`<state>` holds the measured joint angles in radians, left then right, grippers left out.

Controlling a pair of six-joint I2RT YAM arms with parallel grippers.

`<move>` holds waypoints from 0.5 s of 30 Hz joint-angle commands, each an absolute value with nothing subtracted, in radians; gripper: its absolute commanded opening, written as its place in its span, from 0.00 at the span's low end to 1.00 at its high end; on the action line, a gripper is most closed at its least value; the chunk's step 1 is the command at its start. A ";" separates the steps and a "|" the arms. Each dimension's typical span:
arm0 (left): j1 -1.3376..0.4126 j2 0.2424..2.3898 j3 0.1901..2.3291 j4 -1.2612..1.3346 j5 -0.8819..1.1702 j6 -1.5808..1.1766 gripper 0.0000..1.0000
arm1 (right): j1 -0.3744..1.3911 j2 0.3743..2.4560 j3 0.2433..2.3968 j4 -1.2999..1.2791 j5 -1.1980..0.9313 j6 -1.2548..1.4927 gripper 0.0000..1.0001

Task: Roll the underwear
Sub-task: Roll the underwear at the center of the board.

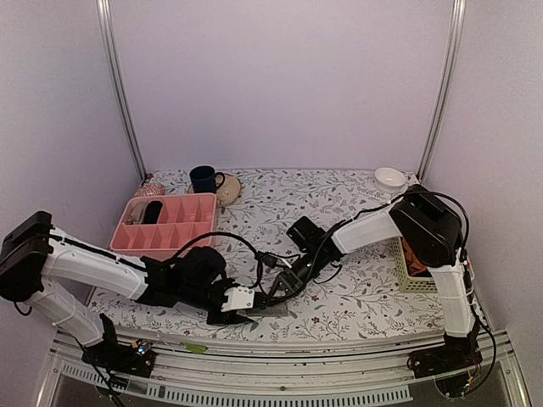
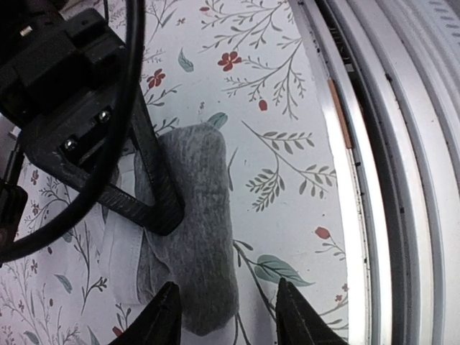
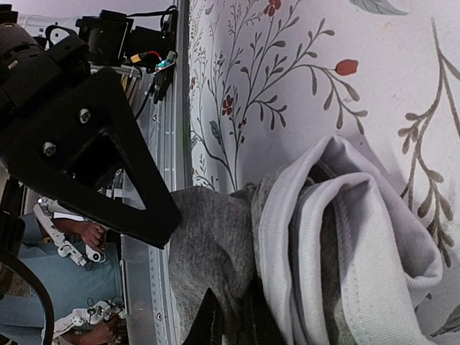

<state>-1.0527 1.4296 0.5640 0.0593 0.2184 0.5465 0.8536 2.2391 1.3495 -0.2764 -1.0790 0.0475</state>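
The underwear point(image 2: 194, 237) is grey cloth wound into a short roll near the table's front edge; it shows small in the top view point(image 1: 270, 311). My left gripper point(image 2: 228, 316) is open, its fingertips point(image 2: 167, 316) straddling the roll's near end just above the table; it also shows in the top view point(image 1: 244, 301). My right gripper point(image 3: 230, 327) is shut on the grey cloth of the underwear point(image 3: 215, 244) beside the pale leg trim point(image 3: 345, 244), and it shows in the top view point(image 1: 285, 284). One right finger point(image 2: 154, 194) lies across the roll.
A pink divided tray point(image 1: 165, 222), a dark mug point(image 1: 204, 178) and a beige pot point(image 1: 227, 188) stand at the back left. A white bowl point(image 1: 390, 178) is at the back right. A basket point(image 1: 405, 275) with orange-red cloth stands at the right. The metal front rail point(image 2: 388, 180) runs close by.
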 commanded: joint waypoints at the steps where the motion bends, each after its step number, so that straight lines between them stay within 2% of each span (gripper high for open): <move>1: -1.077 1.505 0.635 0.098 0.164 0.599 0.46 | 0.854 2.339 1.309 -0.354 -0.931 0.035 0.00; 8: -1.081 1.621 0.707 0.085 0.149 0.645 0.45 | 0.848 2.339 1.315 -0.351 -0.926 0.024 0.00; 12: -1.081 1.672 0.745 0.001 0.176 0.655 0.23 | 0.846 2.317 1.311 -0.345 -0.913 0.012 0.00; 15: -1.073 1.666 0.753 -0.074 0.237 0.662 0.12 | 0.840 2.256 1.279 -0.302 -0.896 0.011 0.00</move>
